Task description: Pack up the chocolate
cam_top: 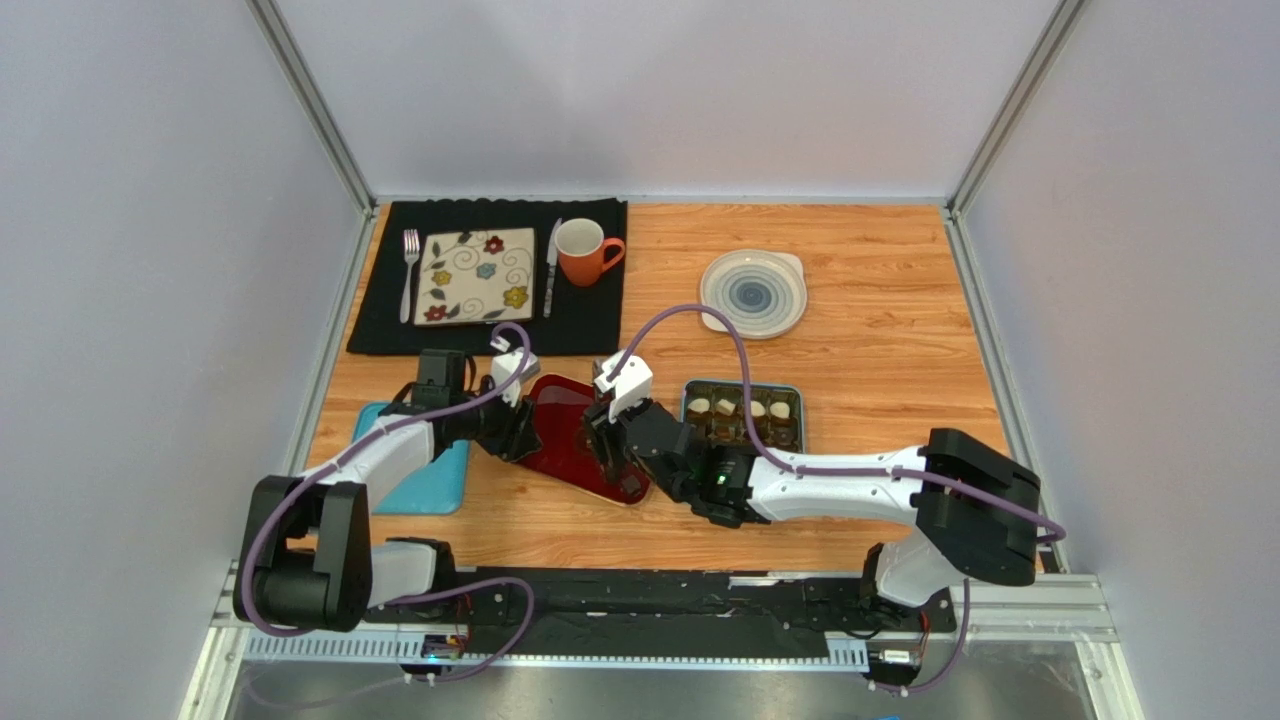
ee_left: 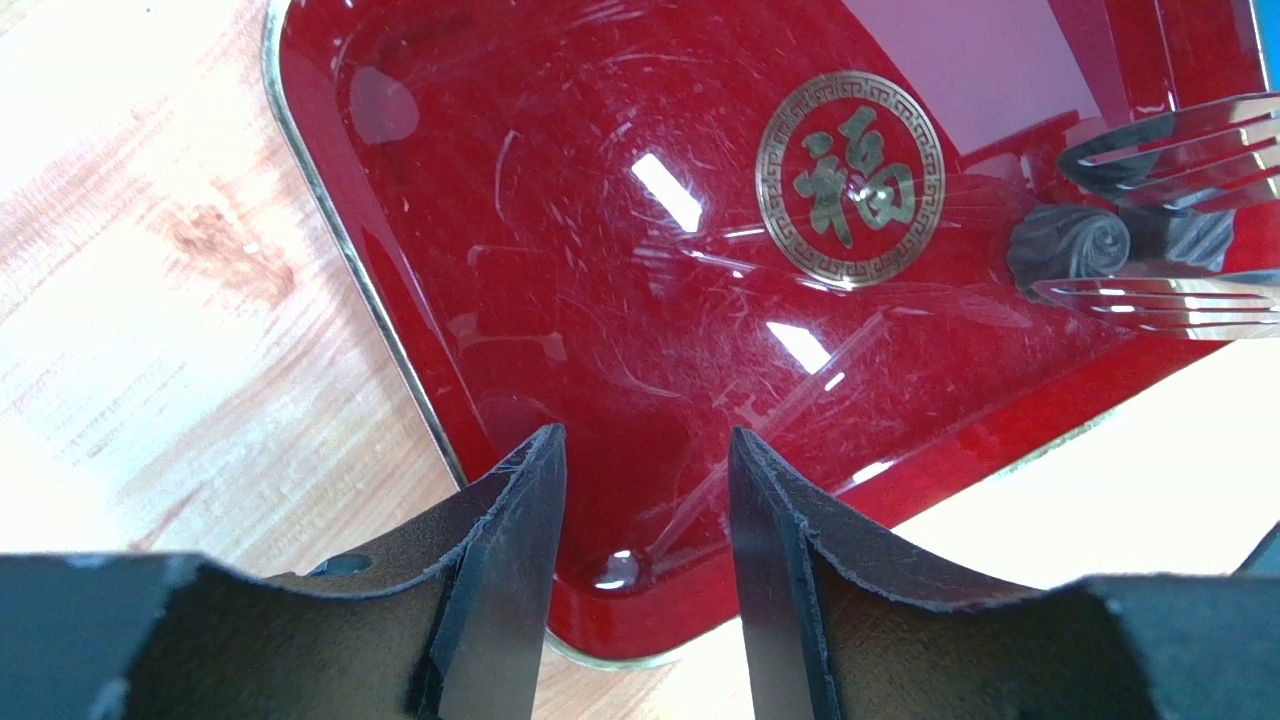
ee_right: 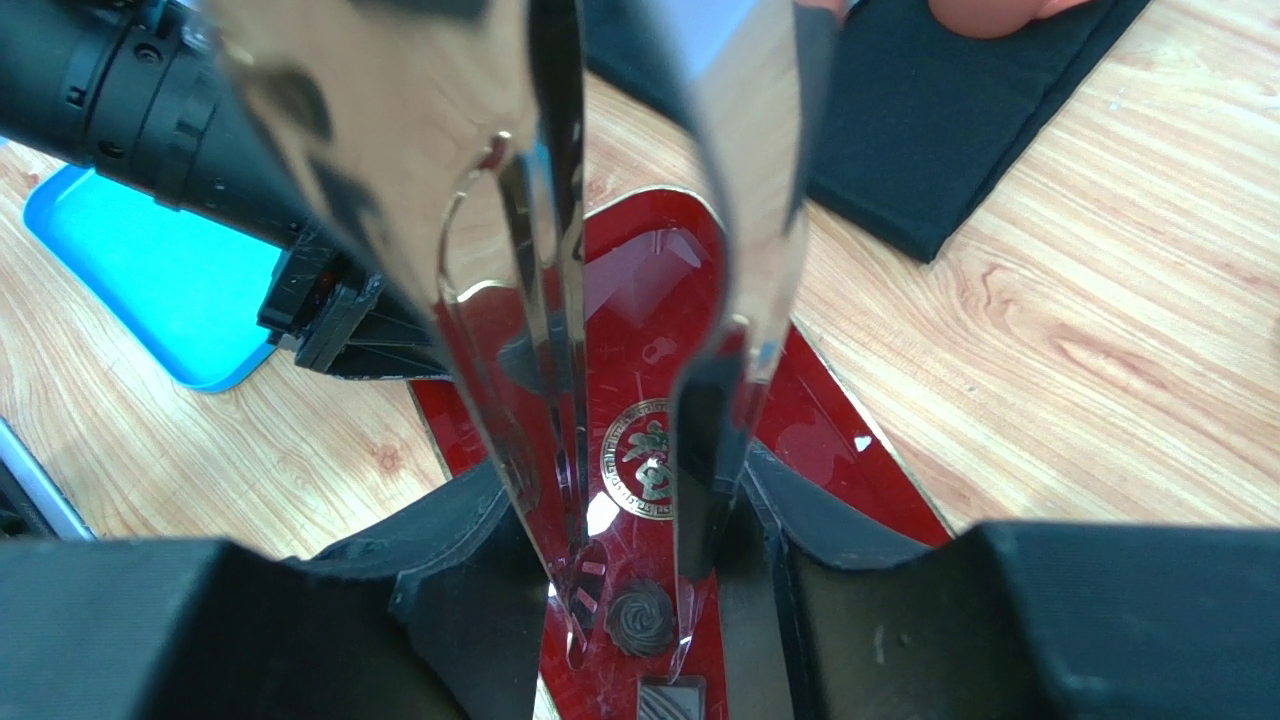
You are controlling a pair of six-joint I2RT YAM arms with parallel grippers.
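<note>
Nearest the lens in the top view, the two arm bases are sitting at 6 o'clock. The left arm is bending inward, its left gripper (cam_top: 511,428) lying at the 9 o'clock rim of one red tray (cam_top: 564,402). The right arm is stretching low from 4 o'clock, its right gripper (cam_top: 604,447) hanging over the tray. One teal box (cam_top: 742,384) is sitting just at 3 o'clock of the tray, holding bonbons (cam_top: 727,407): about four pale ones in the far row, the dark ones too small to count. One teal lid (cam_top: 428,483) is lying at 9 o'clock. One black mat (cam_top: 601,323) at 11 o'clock is carrying one fork (cam_top: 409,270), one floral plate (cam_top: 476,276), one knife (cam_top: 552,267) and one orange mug (cam_top: 586,251). One round plate (cam_top: 753,293) is lying at 1 o'clock.

In the left wrist view, two dark fingers (ee_left: 504,585) are standing nearest, half apart over the tray's near corner, clamping nothing. Whether they are touching the rim cannot be told. A gold medallion (ee_left: 854,180) is showing the character 福. At 2 o'clock, forked metal tongs (ee_left: 1172,150) are bracketing one dark swirled bonbon (ee_left: 1067,240) and a second dark piece of unclear shape.

In the right wrist view, the tongs' two shiny arms are looming nearest, the right gripper squeezing them from both sides. The swirled bonbon is sitting between the tips, at 6 o'clock of the medallion.
</note>
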